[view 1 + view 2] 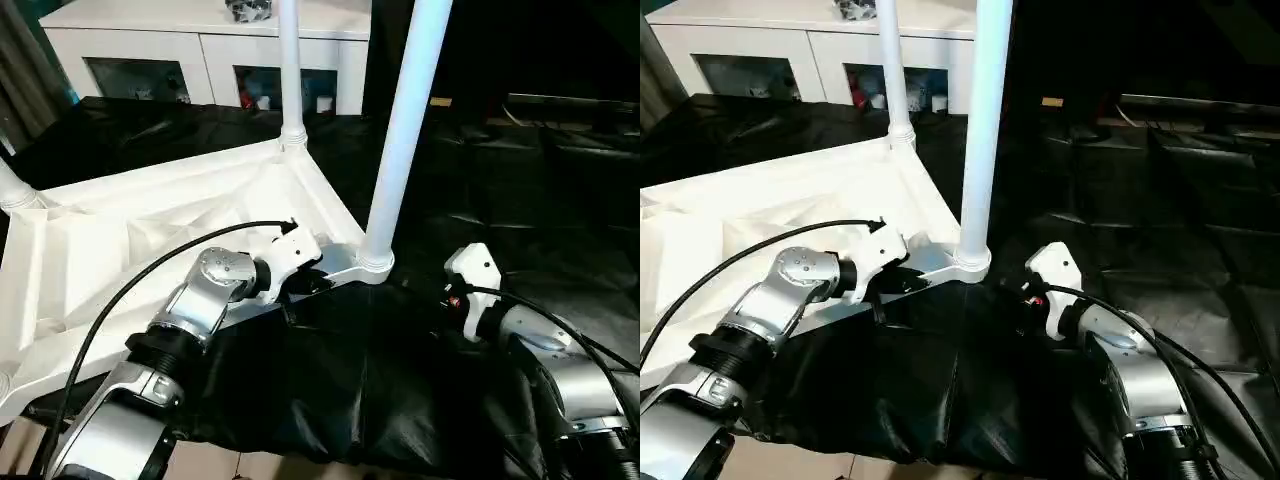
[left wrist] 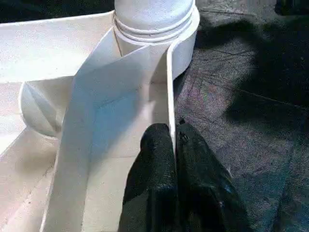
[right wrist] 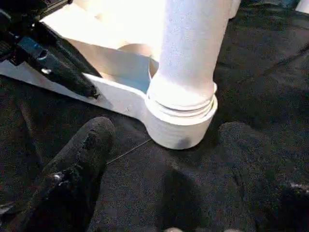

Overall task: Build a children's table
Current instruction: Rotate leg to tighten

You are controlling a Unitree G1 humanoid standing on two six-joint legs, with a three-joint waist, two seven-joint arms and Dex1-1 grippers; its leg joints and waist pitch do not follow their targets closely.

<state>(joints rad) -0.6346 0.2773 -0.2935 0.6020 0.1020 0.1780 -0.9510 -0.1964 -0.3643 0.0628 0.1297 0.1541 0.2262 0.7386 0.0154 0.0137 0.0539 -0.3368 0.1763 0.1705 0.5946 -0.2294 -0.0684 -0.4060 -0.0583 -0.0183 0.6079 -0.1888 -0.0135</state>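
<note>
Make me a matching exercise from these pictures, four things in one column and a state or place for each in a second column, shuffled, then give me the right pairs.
1. left gripper
2. right gripper
3. nearest leg
4. white cabinet

A. stands behind the black-draped table
B. open, on either side of the corner socket
C. upright in the corner socket
D. shut on the top's side wall

Pairs: 1-D, 2-B, 3-C, 4-A

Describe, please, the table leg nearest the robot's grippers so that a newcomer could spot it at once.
On the black-draped table lies the upturned white table top, its ribbed underside facing up. At the top's corner nearest the right gripper stands the nearest leg. It looks thicker than the far leg by the white cabinet, and the left gripper pinches the rim beside it.
</note>
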